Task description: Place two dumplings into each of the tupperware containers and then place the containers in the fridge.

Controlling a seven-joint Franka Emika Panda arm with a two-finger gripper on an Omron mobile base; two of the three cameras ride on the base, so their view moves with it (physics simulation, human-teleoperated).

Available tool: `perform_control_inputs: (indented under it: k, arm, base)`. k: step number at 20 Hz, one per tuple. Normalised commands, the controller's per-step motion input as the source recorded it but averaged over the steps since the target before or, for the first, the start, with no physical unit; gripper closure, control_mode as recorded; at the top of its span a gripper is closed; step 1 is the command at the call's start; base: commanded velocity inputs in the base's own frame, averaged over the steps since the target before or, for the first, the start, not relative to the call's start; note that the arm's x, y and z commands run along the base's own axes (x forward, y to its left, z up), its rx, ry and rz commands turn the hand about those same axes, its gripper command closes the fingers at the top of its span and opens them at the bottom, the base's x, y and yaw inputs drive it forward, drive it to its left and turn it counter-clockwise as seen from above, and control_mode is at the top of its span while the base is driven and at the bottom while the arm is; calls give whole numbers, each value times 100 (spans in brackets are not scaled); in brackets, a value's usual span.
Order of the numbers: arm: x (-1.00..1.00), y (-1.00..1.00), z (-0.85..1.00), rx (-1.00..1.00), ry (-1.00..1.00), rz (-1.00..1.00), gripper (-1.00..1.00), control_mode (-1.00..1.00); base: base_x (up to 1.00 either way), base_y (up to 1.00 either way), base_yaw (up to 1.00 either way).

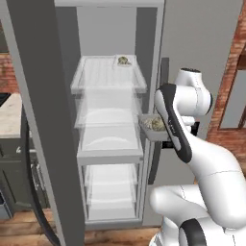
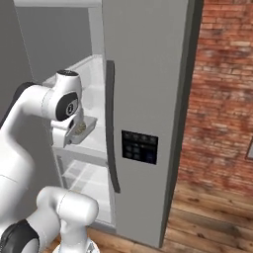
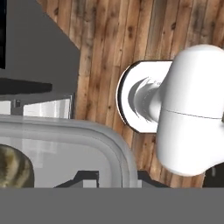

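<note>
The fridge [image 1: 109, 153] stands open, its white shelves facing me. One tupperware container [image 1: 124, 61] with dumplings [image 1: 123, 60] in it rests at the back right of the top shelf. A second tupperware container [image 1: 150, 130] hangs in the air at the fridge's right edge, level with the middle shelves. It carries dumplings [image 1: 153, 123]. My gripper [image 3: 118, 177] is shut on this container's rim [image 3: 111, 146], and one dumpling [image 3: 13, 168] shows inside it. From the right, the held container [image 2: 81, 129] sits just below my wrist, beside the shut fridge door [image 2: 148, 74].
The shut door bears a black dispenser panel [image 2: 140, 147] and a long dark handle [image 2: 111, 128]. The other fridge door [image 1: 36, 120] stands swung out on the left. A brick wall [image 2: 222, 99] and wooden floor [image 2: 207, 217] lie to the right; a counter [image 1: 9, 113] is at far left.
</note>
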Motion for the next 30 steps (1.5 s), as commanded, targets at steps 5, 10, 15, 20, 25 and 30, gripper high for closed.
perform_control_inputs:
  k: [5,10,15,20,25,30]
  arm:
    - [0,0,0,0,0,0,100,100]
    - [0,0,0,0,0,0,100,100]
    - [0,0,0,0,0,0,100,100]
    - [0,0,0,0,0,0,100,100]
    - [0,0,0,0,0,0,100,100]
    - [0,0,0,0,0,0,100,100]
  base:
    - [34,35,1]
    - [72,10,1]
    - [29,54,-4]
    - [3,37,-22]
    - [21,5,-24]
    - [56,17,-23]
